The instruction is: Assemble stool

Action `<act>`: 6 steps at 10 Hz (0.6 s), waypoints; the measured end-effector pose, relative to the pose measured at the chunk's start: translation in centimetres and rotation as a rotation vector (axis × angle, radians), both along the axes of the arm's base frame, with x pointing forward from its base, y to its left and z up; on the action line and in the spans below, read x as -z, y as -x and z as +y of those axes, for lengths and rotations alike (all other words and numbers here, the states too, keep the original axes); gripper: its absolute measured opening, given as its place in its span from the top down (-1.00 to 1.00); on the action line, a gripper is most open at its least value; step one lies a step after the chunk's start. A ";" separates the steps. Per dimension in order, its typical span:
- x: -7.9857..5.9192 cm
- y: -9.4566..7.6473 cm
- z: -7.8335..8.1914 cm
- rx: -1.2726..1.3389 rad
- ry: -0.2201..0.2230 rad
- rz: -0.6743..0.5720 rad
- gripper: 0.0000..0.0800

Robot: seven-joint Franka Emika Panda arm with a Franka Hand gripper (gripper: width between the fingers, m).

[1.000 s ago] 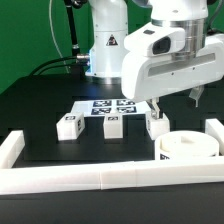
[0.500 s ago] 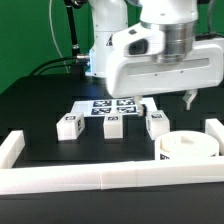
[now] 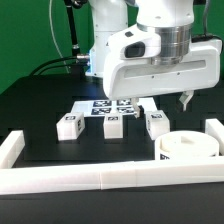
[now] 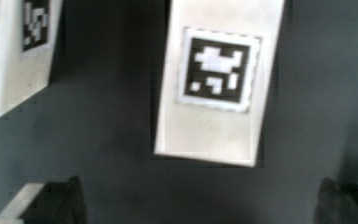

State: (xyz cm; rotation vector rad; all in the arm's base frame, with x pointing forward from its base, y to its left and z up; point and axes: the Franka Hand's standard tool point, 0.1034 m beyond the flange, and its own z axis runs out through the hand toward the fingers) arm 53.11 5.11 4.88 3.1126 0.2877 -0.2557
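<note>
Black tabletop [image 3: 40,110] before a green backdrop, fenced at the front by a white border rail [image 3: 100,178]. Three short white stool legs lie in a row just beside the marker board [image 3: 100,104]: left leg [image 3: 69,126], middle leg [image 3: 112,125], right leg [image 3: 156,123]. The round seat [image 3: 188,148] sits against the rail on the exterior view's right, near the right leg. The gripper [image 3: 165,103] hangs above the right leg, jaws spread wide and empty. The wrist view shows one tagged leg [image 4: 220,95] beneath the parted fingertips [image 4: 55,200], untouched.
</note>
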 end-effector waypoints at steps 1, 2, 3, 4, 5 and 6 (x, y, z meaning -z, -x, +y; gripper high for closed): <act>0.2 -1.2 -0.7 -0.006 -0.001 -0.010 -0.62; 0.5 -1.2 -0.9 -0.003 0.004 0.029 -0.62; 0.4 -0.7 -0.7 -0.006 0.013 0.104 -0.62; 0.4 -0.6 -0.6 -0.008 0.021 0.177 -0.62; 0.5 -0.6 -0.6 -0.009 0.029 0.251 -0.62; 0.4 -0.4 -0.6 -0.004 0.042 0.345 -0.62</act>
